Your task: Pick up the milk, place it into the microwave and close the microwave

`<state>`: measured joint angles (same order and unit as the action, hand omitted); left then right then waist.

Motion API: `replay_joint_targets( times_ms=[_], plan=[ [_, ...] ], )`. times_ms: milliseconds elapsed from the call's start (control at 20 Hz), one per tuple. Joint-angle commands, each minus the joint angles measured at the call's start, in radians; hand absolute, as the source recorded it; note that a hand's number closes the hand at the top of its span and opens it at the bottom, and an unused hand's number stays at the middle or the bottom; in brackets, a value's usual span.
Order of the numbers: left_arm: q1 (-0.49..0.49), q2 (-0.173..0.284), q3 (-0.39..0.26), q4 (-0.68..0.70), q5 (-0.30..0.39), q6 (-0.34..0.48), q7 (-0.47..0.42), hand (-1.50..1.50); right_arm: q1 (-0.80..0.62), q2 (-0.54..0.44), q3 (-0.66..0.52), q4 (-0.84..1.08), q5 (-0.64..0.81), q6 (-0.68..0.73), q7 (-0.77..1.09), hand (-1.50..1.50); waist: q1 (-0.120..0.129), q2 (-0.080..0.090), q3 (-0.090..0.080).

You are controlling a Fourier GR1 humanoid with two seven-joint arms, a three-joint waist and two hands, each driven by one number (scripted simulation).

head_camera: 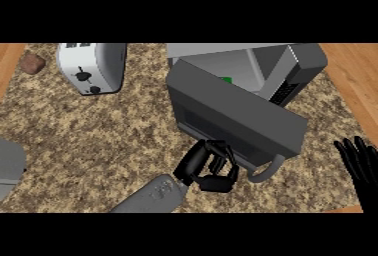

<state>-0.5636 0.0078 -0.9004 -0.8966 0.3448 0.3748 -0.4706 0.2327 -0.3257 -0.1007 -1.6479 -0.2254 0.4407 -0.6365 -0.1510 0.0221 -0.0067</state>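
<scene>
The left robot hand, fingers curled and empty, presses the outer face of the dark grey microwave door beside its curved handle, placed, I judge, to swing it shut; the right robot hand rests open at the right edge. Behind the door, the grey box microwave on the speckled brown worktop shows a small green patch, probably the milk already inside.
</scene>
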Motion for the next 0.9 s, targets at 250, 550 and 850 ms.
replay_joint_targets(
  times_ms=[250,550,850],
  plan=[
    [-0.095,-0.007,-0.007,-0.024,0.185,0.156,-0.053,1.5,-0.024,-0.067,0.01,-0.097,-0.043,0.061,0.077,-1.5,-0.06,0.012,-0.002],
    [-0.166,-0.008,0.039,0.003,0.286,0.28,-0.05,1.5,-0.062,-0.117,-0.031,-0.137,-0.074,0.068,0.114,-1.5,-0.086,0.018,-0.002],
    [-0.238,-0.008,0.039,0.053,0.372,0.34,-0.015,-1.5,-0.12,-0.159,-0.082,-0.139,-0.086,0.058,0.125,-1.5,-0.115,0.031,0.001]
  ],
)
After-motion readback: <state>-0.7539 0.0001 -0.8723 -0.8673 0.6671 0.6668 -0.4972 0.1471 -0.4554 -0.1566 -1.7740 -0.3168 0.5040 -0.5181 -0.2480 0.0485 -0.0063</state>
